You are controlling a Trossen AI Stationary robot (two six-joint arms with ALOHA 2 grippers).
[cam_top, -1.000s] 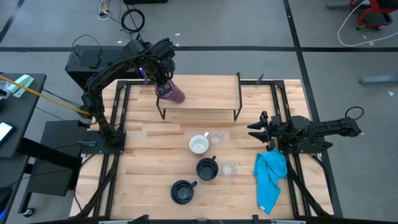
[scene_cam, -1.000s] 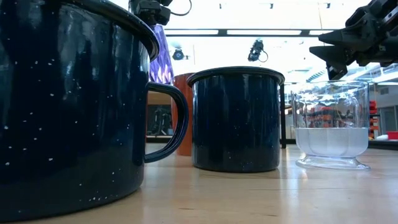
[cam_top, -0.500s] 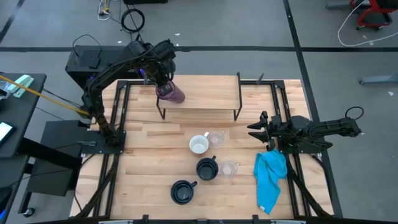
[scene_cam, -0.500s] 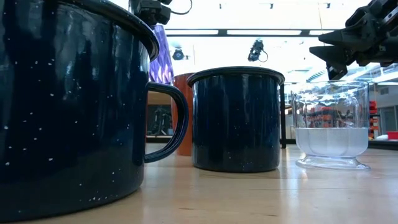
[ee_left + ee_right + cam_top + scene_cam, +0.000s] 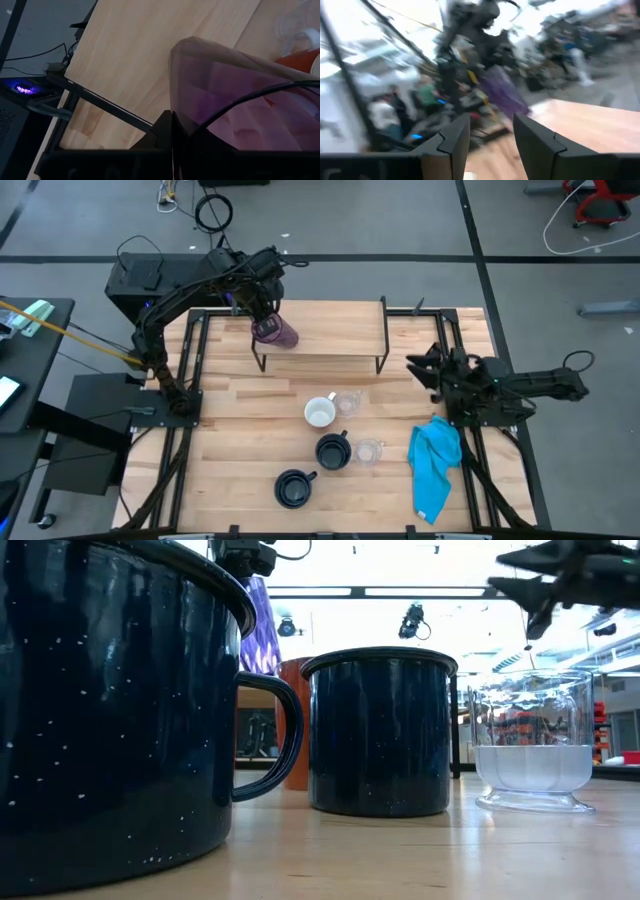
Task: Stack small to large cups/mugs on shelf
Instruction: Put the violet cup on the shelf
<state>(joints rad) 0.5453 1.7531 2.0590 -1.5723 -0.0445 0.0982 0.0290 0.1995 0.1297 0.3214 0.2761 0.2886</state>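
Note:
My left gripper (image 5: 262, 315) is shut on the translucent purple tumbler (image 5: 277, 333), which tilts over the left end of the light-wood shelf (image 5: 330, 330). On the tabletop nearer me stand the orange-brown mug (image 5: 319, 413), two clear glasses (image 5: 348, 401) (image 5: 368, 450) and two navy mugs (image 5: 332, 451) (image 5: 293, 489). My right gripper (image 5: 420, 367) is open and raised over the table's right side, touching nothing. In the low view one navy mug (image 5: 110, 710) fills the left side. My left gripper holds the purple tumbler at its upper end (image 5: 200, 115), coming from above and slanting toward the far left. The tumbler tilts, its lower end (image 5: 287, 338) over the shelf's left end. The gripper hides the contact, and whether the tumbler touches the plank cannot be told.
A bright blue cloth (image 5: 435, 468) lies by the table's right edge, below my right arm. The shelf stands on thin black wire legs (image 5: 381, 365) along the far side of the table. Black frame rails (image 5: 190, 380) run along both table sides.
My right gripper has risen and swung toward the table's far edge, staying open. My left gripper and the tumbler have stayed over the shelf's left end.

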